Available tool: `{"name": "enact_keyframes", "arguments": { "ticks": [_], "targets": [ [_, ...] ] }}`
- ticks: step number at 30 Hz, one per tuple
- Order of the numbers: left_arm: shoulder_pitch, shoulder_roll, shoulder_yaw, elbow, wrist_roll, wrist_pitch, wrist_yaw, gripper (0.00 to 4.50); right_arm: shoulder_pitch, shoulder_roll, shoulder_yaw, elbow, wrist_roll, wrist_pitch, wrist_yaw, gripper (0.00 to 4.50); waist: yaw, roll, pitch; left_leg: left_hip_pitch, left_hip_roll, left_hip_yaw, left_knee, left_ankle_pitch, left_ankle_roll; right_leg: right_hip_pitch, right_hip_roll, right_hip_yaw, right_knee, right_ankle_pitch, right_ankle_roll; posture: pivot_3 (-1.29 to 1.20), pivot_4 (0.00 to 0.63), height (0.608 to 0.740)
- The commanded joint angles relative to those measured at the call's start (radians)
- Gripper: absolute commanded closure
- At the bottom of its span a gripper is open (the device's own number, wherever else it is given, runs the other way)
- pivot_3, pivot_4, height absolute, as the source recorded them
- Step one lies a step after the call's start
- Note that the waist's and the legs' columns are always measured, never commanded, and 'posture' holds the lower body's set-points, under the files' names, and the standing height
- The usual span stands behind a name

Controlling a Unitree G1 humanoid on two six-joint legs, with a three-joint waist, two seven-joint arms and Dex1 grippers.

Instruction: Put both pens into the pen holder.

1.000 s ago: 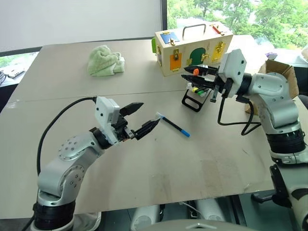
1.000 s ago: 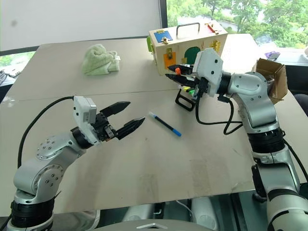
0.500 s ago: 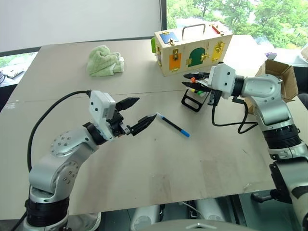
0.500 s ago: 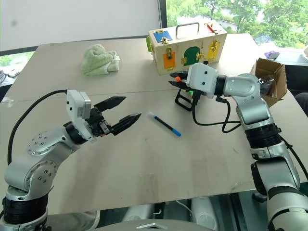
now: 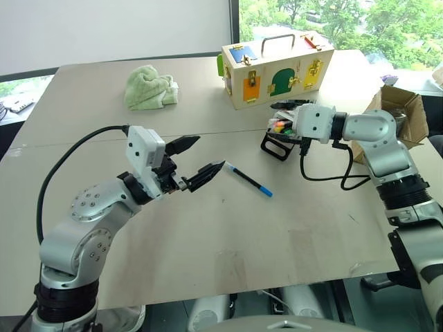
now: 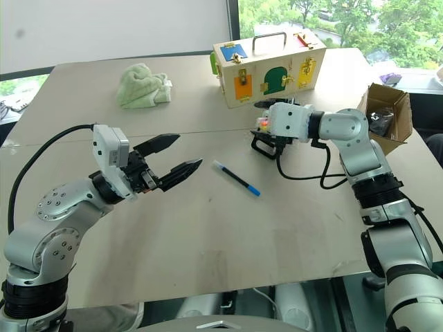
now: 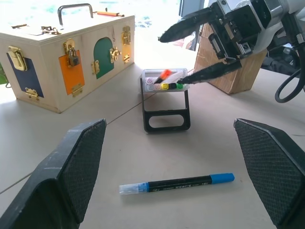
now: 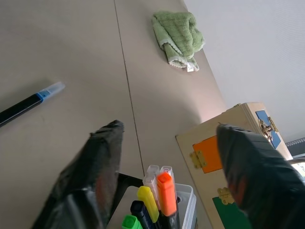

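Note:
The pen holder [image 5: 276, 144] stands on the table just in front of the wooden box. The orange-tipped pen [image 7: 163, 74] stands in its clear tray among the short markers. My right gripper [image 7: 172, 59] is open, one finger on each side of that pen's tip, and not touching it. The blue-tipped pen [image 5: 249, 178] lies flat on the table between the two arms. My left gripper [image 5: 209, 152] hovers open just left of this pen, pointing at it, with nothing between its fingers [image 7: 71, 167].
A wooden box [image 5: 277, 66] with coloured doors stands right behind the holder. A green cloth [image 5: 151, 88] lies at the far left. A brown cardboard box [image 5: 401, 104] sits at the table's right edge, behind my right arm.
My right gripper came down over the holder with the orange-tipped pen and opened, leaving the pen in the tray. The left gripper has hardly moved.

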Motion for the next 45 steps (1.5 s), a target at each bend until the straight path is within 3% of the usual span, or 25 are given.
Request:
{"name": "enact_keyframes", "arguments": {
  "ticks": [1,3,11,16,27,33,37,45],
  "targets": [
    [-0.003,0.005,-0.012,-0.014,0.012,-0.018,-0.007,0.00,-0.017,0.007,-0.060,-0.041,0.062,-0.016,-0.020,0.04,0.000,0.000,0.000,0.000,0.000,0.000,0.000,0.000,0.000,0.000,0.000,0.000,0.000,0.000,0.000,0.00,0.150,0.740],
    [-0.001,0.004,-0.022,-0.004,0.023,-0.022,-0.010,0.00,0.008,0.017,-0.085,-0.089,0.135,0.048,-0.004,0.04,0.001,0.000,0.000,0.000,0.000,0.000,0.000,0.000,0.000,0.000,0.000,0.000,0.000,0.000,0.000,0.00,0.150,0.740],
    [0.054,0.026,-0.038,0.026,0.070,-0.046,-0.055,0.00,0.271,-0.011,-0.095,-0.477,0.487,0.622,0.062,0.04,0.003,0.000,0.000,0.000,0.000,-0.001,0.000,0.000,0.000,0.000,-0.001,0.000,-0.001,0.000,0.000,0.00,0.150,0.740],
    [0.154,0.106,-0.043,0.015,0.129,-0.064,-0.125,0.00,0.448,0.022,-0.022,-0.525,0.429,0.660,-0.008,0.04,-0.002,0.000,0.000,0.001,0.001,-0.001,-0.002,0.000,0.001,0.001,-0.001,0.000,0.000,0.000,0.000,0.00,0.150,0.740],
    [0.266,0.125,-0.017,0.027,0.177,-0.095,-0.174,0.00,0.500,0.084,0.045,-0.409,0.296,0.618,-0.099,0.04,0.000,0.001,0.000,0.001,0.000,-0.001,-0.001,0.000,0.000,0.000,-0.001,0.000,0.001,0.000,0.000,0.00,0.150,0.740],
    [0.277,0.119,0.007,0.025,0.165,-0.101,-0.179,0.00,0.505,0.082,0.085,-0.348,0.212,0.555,-0.108,2.86,0.000,0.000,0.000,0.001,0.000,-0.001,-0.001,0.000,0.000,0.000,-0.001,0.000,0.001,0.000,0.000,0.00,0.150,0.740],
    [0.283,0.117,0.013,0.029,0.166,-0.108,-0.181,0.00,0.510,0.081,0.076,-0.344,0.209,0.540,-0.096,4.43,0.000,0.000,0.000,0.001,0.000,-0.001,-0.001,0.000,0.000,0.000,-0.001,0.000,0.001,0.000,0.000,0.00,0.150,0.740],
    [0.263,0.088,0.019,0.046,0.145,-0.114,-0.175,0.00,0.515,0.100,0.027,-0.372,0.273,0.566,-0.086,4.43,0.000,0.000,0.000,0.001,0.000,-0.001,-0.001,0.000,0.000,0.000,-0.001,0.000,0.001,0.000,0.000,0.00,0.150,0.740]
  ]
}}
